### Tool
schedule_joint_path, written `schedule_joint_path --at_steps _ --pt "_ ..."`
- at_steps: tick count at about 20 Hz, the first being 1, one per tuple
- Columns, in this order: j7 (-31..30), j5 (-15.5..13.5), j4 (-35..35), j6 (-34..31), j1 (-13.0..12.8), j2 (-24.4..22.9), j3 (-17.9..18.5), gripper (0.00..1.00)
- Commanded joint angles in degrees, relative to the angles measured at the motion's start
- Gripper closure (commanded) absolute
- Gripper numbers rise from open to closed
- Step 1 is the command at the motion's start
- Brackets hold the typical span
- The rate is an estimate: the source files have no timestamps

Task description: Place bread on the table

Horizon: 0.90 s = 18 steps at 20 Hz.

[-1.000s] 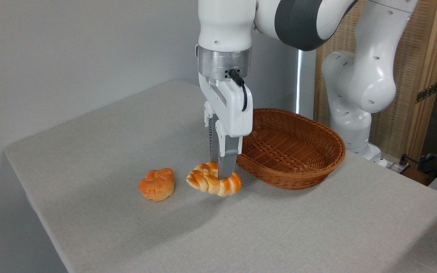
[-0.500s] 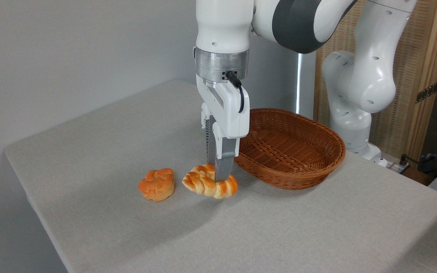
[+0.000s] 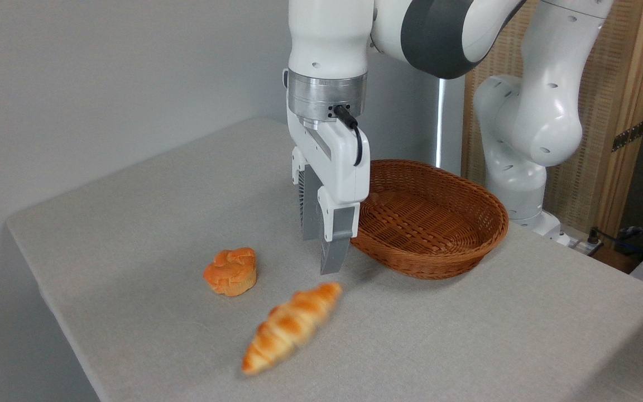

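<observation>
A: What sits on the grey counter [image 3: 466, 335]?
B: A wicker basket [image 3: 438, 223] at the back right, with the arm's gripper [image 3: 321, 248] hanging just left of it, jaws spread and holding nothing.
A: And the bread [image 3: 291, 326]?
B: Lying blurred on the counter, below the gripper, slanting toward the front. A small round bun [image 3: 232, 271] sits left.

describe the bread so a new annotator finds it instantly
Start at the brown wicker basket on the grey table, then move left past the gripper and toward the front edge. The bread lies there on the cloth, free of the gripper. It is a long, tapered croissant, unlike the small round bun to its left.
</observation>
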Motion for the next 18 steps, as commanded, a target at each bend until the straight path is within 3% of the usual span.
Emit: schedule_joint_path --at_steps 1,6,8,10,14,16,18 --pt "-9.82 -1.86 1.47 -2.28 -1.12 -0.7 0.39 0.0" --pt "-14.06 -5.64 13.32 -17.81 -0.77 1.39 -0.66 0.0" --pt "-18.17 -6.44 17.36 -20.56 -0.07 2.89 -3.81 0.0" --pt "-21.35 -6.44 18.17 -20.39 2.74 4.3 -8.2 0.0" --pt "-21.89 -7.23 22.12 -21.62 10.9 8.25 -19.1 0.0" --pt "-22.06 -6.8 23.87 -23.81 13.9 10.88 -22.62 0.0" --pt "-23.02 -6.35 26.16 -26.1 15.31 13.35 -24.22 0.0"
